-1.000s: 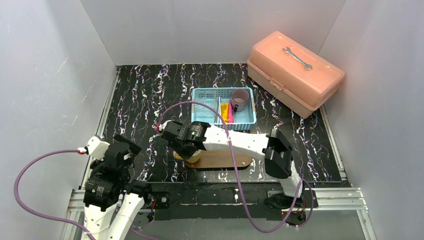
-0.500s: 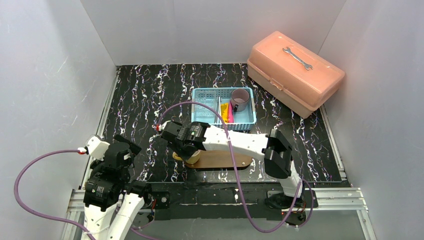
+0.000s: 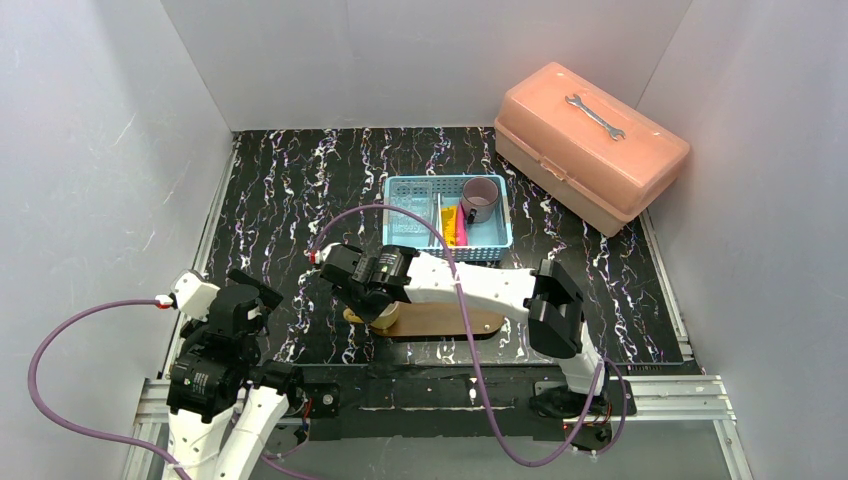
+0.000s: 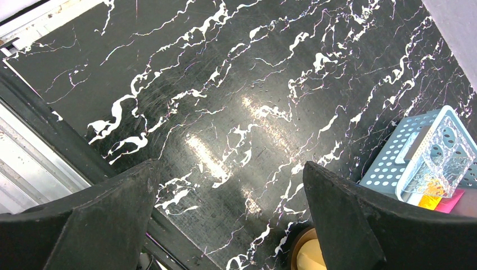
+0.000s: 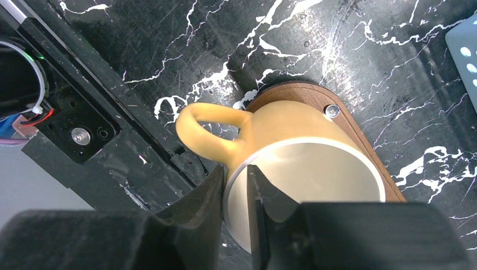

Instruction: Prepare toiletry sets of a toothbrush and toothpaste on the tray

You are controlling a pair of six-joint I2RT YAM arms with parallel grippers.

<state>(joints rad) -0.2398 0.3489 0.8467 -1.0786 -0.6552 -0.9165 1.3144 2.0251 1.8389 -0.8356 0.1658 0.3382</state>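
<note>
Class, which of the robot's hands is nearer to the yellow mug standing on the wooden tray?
Right. The right hand straddles the yellow mug at its rim; the left hand hangs open well off to the mug's left, touching nothing.

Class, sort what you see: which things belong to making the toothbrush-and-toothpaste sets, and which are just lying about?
For the job: tray, yellow cup, toothbrush, yellow toothpaste, pink toothpaste, blue basket.
Lying about: pink toolbox, wrench on its lid.

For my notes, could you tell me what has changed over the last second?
The right gripper, straddling the rim of the yellow cup, shifted slightly toward the near edge at the left end of the tray; release unclear. Left gripper, basket and toolbox stayed put.
</note>
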